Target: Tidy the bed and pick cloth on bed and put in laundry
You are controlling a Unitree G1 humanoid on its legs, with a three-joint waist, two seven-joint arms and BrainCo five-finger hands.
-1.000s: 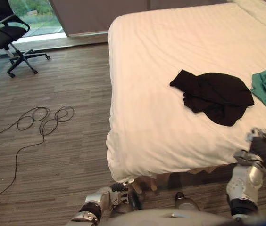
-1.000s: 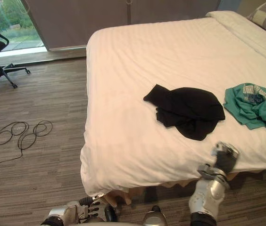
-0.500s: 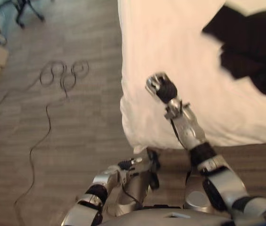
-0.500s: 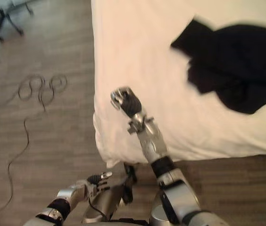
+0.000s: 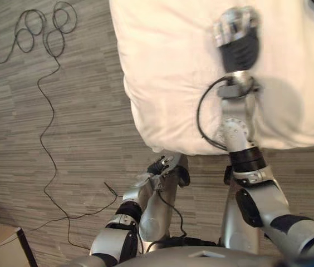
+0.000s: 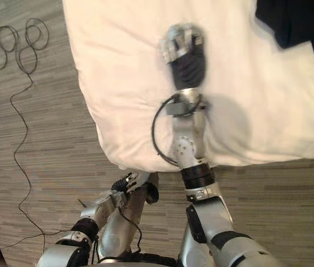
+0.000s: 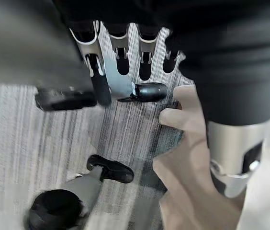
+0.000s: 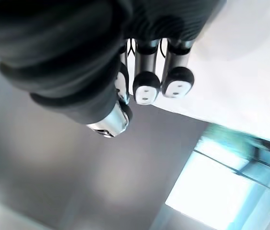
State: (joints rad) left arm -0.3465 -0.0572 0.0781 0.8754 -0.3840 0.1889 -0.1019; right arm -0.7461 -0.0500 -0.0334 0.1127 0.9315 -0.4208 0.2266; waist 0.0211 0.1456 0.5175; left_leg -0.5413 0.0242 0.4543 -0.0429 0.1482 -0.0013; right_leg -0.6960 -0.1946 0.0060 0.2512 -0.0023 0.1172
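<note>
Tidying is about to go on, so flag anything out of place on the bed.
A black cloth lies loose on the white bed, out of place on its smooth cover. The right hand hovers over the bed, apart from the cloth; the left hand hangs low by the floor. A teal cloth to the right of the black one is out of place too.
</note>
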